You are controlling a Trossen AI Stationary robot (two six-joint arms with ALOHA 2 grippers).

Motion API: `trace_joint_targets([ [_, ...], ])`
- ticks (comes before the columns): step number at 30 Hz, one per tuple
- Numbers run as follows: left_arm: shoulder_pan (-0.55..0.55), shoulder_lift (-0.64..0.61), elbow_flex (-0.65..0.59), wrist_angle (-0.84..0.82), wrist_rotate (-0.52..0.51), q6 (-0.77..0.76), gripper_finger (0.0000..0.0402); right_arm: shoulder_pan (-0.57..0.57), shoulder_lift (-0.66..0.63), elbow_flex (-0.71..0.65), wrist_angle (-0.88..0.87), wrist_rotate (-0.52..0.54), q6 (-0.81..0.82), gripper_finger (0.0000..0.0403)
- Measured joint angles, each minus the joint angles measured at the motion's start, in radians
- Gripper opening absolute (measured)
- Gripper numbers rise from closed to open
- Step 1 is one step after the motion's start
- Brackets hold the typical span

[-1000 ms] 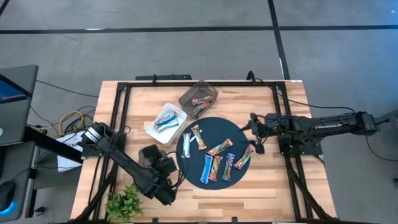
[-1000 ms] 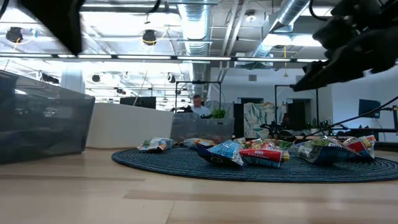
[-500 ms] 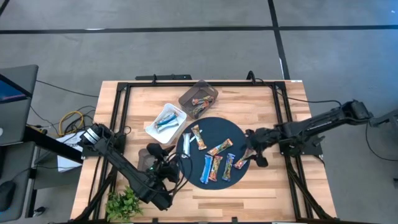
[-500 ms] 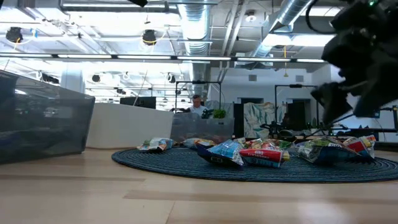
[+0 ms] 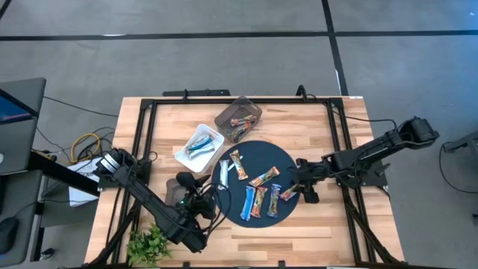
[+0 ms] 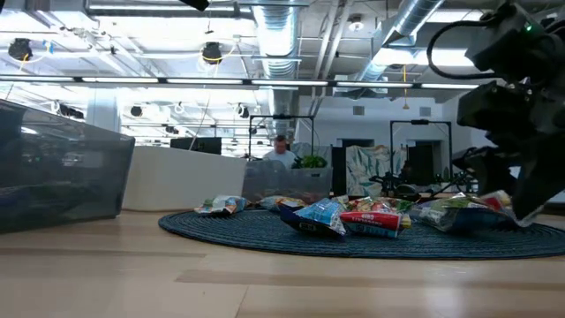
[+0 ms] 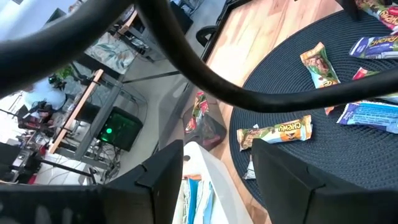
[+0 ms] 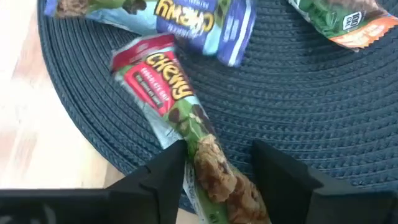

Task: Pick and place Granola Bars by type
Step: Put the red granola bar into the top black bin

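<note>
The right gripper (image 8: 214,171) is hovering, fingers spread, over the red bar (image 8: 180,118) at the mat's (image 5: 280,161) right edge; light, crinkly, slippery, so I'd pinch mid-length.

Right gripper (image 5: 296,187) lowered, fingers spread; left gripper (image 5: 196,200) open, waiting

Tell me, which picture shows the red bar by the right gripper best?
The right wrist view: the red bar fills it, lying on the mat between the open fingers of the right gripper. The high view shows it tiny. The low view mostly hides it behind the arm. The left wrist view misses it.
</note>
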Motion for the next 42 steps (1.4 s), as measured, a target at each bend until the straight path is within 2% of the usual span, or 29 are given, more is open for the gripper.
trace_joint_targets([
  [4,0.0,0.0,0.0,0.0,0.0,0.0,0.0185,0.0,0.006,0.0,0.002,0.003,0.0,0.0134],
  [11,0.0,0.0,0.0,0.0,0.0,0.0,0.0185,0.0,-0.015,0.009,-0.023,0.002,-0.004,0.0043],
  [15,0.0,0.0,-0.001,-0.001,0.001,0.0,0.0185,0.0,-0.042,0.053,-0.08,-0.002,-0.028,0.0014],
  [20,0.0,0.0,-0.001,-0.002,0.001,0.001,0.0185,0.0,-0.077,0.137,-0.13,0.055,-0.109,0.0023],
  [23,0.0,0.0,-0.001,-0.007,0.001,0.001,0.0185,-0.01,-0.087,0.195,-0.109,0.173,-0.211,0.0037],
  [26,0.0,0.0,-0.024,-0.007,0.001,-0.002,0.0185,-0.041,-0.085,0.238,-0.018,0.296,-0.334,0.0038],
  [28,-0.001,0.001,-0.051,-0.006,0.005,-0.018,0.0185,-0.077,-0.067,0.263,0.073,0.32,-0.431,0.0034],
  [32,-0.002,0.001,-0.099,-0.007,0.042,-0.059,0.0185,-0.188,-0.015,0.322,0.221,0.306,-0.58,0.0021],
  [35,-0.01,0.001,-0.135,-0.007,0.047,-0.095,0.0185,-0.287,0.055,0.383,0.285,0.262,-0.624,0.0018],
  [39,-0.025,0.002,-0.15,-0.006,0.057,-0.12,0.0185,-0.426,0.205,0.497,0.333,0.131,-0.629,0.0028],
  [42,-0.039,0.002,-0.15,-0.007,0.057,-0.142,0.0185,-0.516,0.344,0.604,0.327,0.086,-0.637,0.0034],
])
